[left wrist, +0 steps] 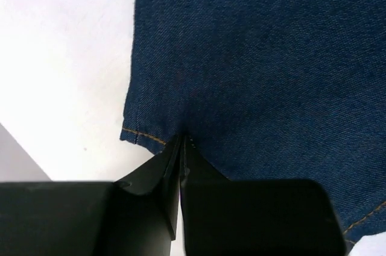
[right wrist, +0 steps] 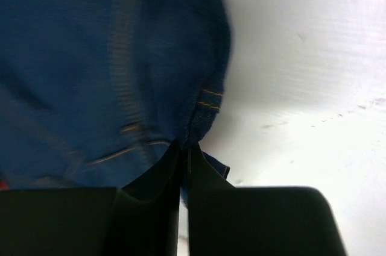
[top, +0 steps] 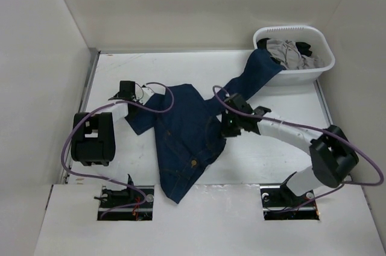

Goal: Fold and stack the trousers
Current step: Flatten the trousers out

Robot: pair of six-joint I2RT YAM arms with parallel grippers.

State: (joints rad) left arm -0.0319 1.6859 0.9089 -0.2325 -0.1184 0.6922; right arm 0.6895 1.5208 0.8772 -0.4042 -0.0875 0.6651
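Observation:
The dark navy jeans lie spread on the white table, one leg stretching up to the basket at the back right. My left gripper is shut on the jeans' left edge; in the left wrist view the fingertips pinch the denim beside an orange-stitched hem. My right gripper is shut on the jeans' right side; in the right wrist view it pinches a fold of denim with tan stitching.
A white basket at the back right holds grey and black garments. White walls enclose the table on the left, back and right. The arm bases sit at the near edge.

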